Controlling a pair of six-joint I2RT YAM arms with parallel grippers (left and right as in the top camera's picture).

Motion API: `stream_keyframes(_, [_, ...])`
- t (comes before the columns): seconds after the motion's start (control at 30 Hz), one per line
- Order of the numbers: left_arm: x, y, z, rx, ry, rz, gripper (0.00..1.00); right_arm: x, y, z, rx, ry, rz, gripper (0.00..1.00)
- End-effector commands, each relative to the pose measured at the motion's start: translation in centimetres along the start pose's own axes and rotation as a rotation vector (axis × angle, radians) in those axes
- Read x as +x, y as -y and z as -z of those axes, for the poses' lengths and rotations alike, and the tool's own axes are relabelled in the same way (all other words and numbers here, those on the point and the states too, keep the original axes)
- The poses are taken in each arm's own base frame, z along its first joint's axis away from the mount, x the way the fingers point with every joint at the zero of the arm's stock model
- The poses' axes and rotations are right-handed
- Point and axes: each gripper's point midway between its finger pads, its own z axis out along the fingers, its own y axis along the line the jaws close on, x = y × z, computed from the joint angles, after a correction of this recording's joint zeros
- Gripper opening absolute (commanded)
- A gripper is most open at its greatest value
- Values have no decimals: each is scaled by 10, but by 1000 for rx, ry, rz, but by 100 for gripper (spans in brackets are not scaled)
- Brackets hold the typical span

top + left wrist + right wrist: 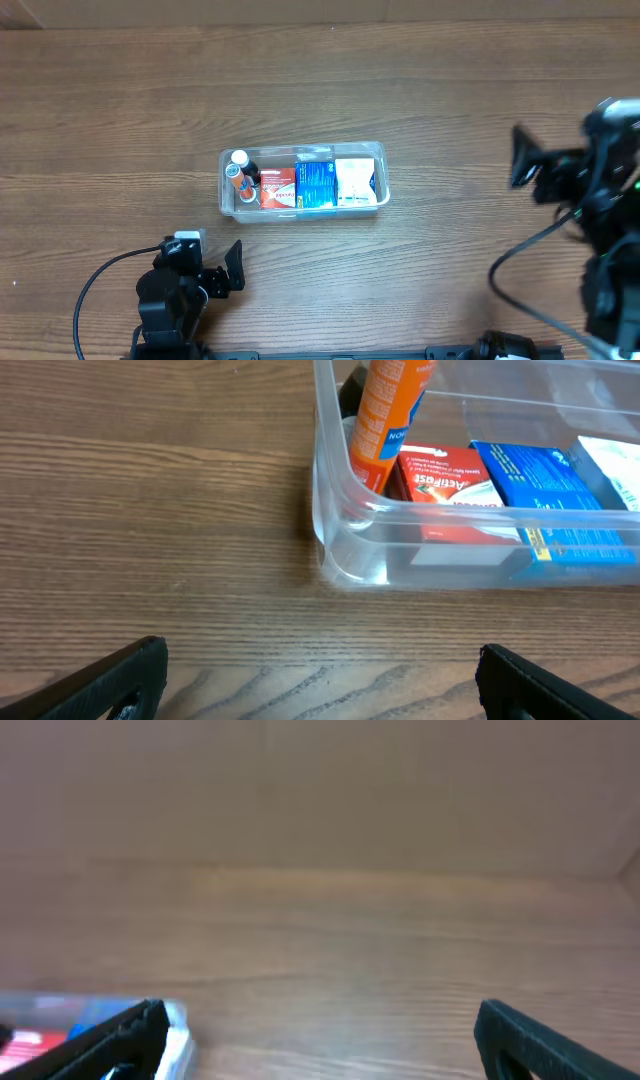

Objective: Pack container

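Observation:
The clear plastic container (303,211) lies in the middle of the table. Inside it, from left to right, are an orange bottle (238,172), a red box (278,187), a blue box (315,183) and a white box (355,181). My left gripper (215,255) is open and empty, low over the table in front of the container's left end. The left wrist view shows the gripper (320,665) facing the container's near corner (340,530), with the bottle (390,410), red box (445,480) and blue box (545,485) behind it. My right gripper (530,165) is open and empty, raised far to the right; it shows in the right wrist view (320,1020).
The wooden table (450,80) stretches round the container on all sides. In the right wrist view a blurred end of the container (178,1030) shows at the lower left, with a plain wall (320,790) behind the table. Cables trail from both arms along the front edge.

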Motion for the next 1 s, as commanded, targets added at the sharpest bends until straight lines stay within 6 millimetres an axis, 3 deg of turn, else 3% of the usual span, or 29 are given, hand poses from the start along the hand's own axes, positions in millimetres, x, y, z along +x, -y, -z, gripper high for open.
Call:
stream_keyframes(0.0, [-1, 0, 0, -1, 10, -24, 100, 61, -19, -11, -62, -41, 68, 100])
stream_keyframes(0.13, [-1, 0, 0, -1, 10, -24, 100, 119, -30, -16, -82, -9, 86, 100])
stream_keyframes(0.27, [-1, 0, 0, -1, 10, -24, 100, 154, -33, -12, -77, 34, 97, 100])
stream_keyframes(0.5, [-1, 0, 0, -1, 10, -24, 100, 191, -36, -16, -80, 81, 108, 100])
stream_keyframes(0.67, [0, 0, 0, -1, 10, -24, 100, 211, -36, -24, -80, 82, 109, 100])
stream_keyframes(0.97, [-1, 0, 0, -1, 10, -24, 100, 210, -36, -25, -78, 87, 110, 100])
